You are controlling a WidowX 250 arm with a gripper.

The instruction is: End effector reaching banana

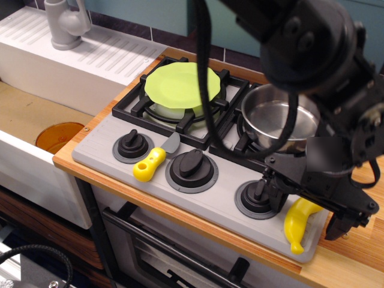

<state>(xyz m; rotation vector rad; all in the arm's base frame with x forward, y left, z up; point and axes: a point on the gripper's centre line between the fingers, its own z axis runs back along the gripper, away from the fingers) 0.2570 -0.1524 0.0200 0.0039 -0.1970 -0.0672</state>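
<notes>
The yellow toy banana (297,223) lies on the grey stove panel (108,151) at its front right corner, its upper end hidden behind the gripper. My black gripper (306,207) hangs open right over it. One finger (270,191) stands by the right knob, the other (341,227) over the wooden counter, so the banana lies between them. Whether they touch it I cannot tell. The bulky black arm and cables fill the upper right.
A steel pot (287,123) sits on the right burner and a green plate (182,86) on the left one. A yellow-handled toy knife (151,162) lies between the knobs (192,168). A white sink (36,120) with a grey tap (65,23) is at left.
</notes>
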